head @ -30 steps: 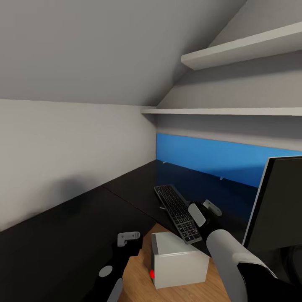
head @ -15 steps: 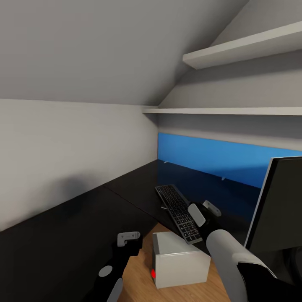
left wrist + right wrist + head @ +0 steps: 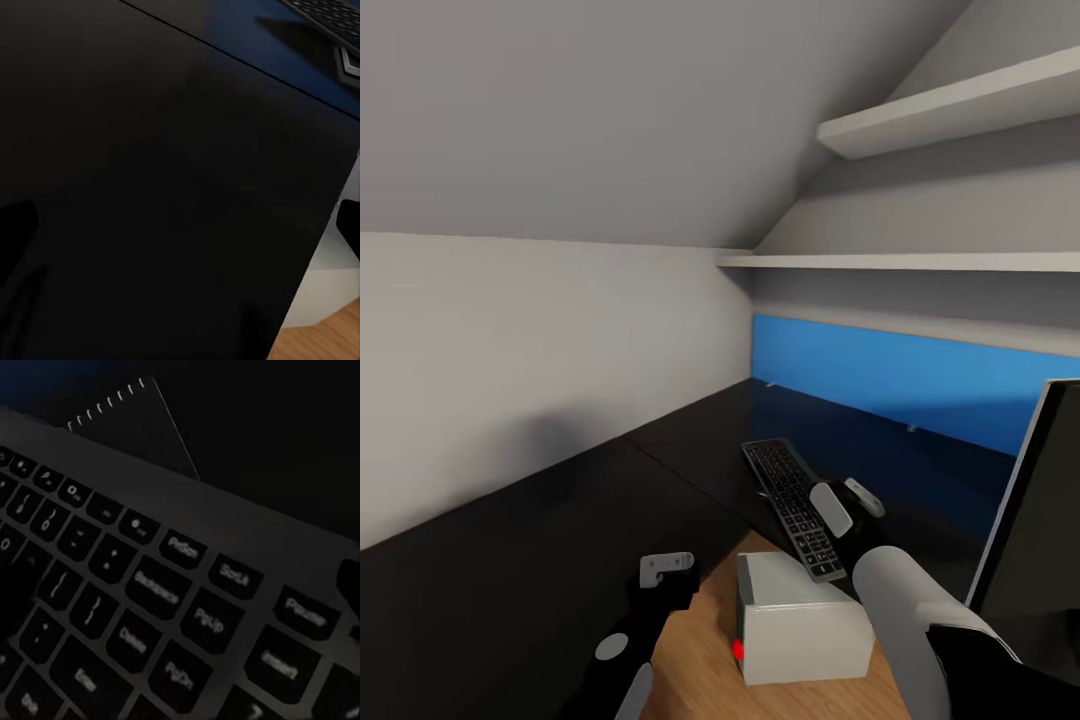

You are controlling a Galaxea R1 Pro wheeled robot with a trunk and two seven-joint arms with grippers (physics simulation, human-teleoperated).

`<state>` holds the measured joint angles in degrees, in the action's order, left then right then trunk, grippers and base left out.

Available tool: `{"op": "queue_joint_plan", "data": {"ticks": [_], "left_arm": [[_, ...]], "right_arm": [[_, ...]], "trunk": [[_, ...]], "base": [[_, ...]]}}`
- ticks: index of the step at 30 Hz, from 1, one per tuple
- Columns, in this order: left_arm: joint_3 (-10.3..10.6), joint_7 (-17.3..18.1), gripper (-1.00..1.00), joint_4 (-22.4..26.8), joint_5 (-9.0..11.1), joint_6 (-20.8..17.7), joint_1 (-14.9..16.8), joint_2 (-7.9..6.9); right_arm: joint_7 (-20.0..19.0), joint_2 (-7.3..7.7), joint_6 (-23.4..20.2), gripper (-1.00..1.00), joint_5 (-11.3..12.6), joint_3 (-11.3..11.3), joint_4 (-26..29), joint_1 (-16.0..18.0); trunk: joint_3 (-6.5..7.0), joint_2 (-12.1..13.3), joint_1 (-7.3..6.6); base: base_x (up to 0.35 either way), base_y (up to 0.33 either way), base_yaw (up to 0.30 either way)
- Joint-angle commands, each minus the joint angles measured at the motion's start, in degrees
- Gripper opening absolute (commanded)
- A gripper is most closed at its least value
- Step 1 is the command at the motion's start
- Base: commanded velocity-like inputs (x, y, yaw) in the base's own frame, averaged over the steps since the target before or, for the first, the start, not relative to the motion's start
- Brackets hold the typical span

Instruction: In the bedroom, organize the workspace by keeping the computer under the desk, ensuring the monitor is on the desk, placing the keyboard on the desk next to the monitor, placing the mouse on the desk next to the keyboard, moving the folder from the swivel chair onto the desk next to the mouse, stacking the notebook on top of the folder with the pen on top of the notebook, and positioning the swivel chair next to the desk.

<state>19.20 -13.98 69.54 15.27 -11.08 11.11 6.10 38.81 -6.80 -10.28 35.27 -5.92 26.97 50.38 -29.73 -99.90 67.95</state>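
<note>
I see the keyboard point(image 3: 793, 508), slim and dark grey with black keys, lying slantwise on the glossy black table point(image 3: 510, 560), its near end jutting past the table's inner edge above the computer point(image 3: 805, 620). In my right wrist view its keys point(image 3: 161, 592) are close up, with legends such as Backspace, PgUp and Delete readable though blurred.

My right pincer point(image 3: 847, 505) sits just beside the keyboard's near end, its pale fingers point(image 3: 830, 508) spread a little; whether they touch or grip it I cannot tell. My left pincer point(image 3: 666, 566) hangs over the table's edge with nothing visible between its tips; I cannot tell how wide it stands.

The computer, a light grey box with a red light, stands on the wooden floor point(image 3: 700, 650). The monitor point(image 3: 1032, 510) is cut off at the picture's right edge.
</note>
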Motion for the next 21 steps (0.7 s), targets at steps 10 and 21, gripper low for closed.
{"op": "queue_joint_plan", "data": {"ticks": [10,21], "left_arm": [[0.1,-0.4,1.0,0.1,0.5,-0.3,0.1,-0.04],[0.2,-0.4,1.0,0.0,0.5,-0.3,0.1,0.04]], "right_arm": [[0.1,-0.14,-0.1,1.0,0.9,-0.4,-0.6,0.0],[0.3,-0.48,0.4,1.0,0.5,0.1,-0.5,0.0]], "trunk": [[-0.08,0.0,0.0],[-0.08,0.0,0.0]], "base": [[0.0,0.0,0.024],[0.0,0.0,0.0]]}}
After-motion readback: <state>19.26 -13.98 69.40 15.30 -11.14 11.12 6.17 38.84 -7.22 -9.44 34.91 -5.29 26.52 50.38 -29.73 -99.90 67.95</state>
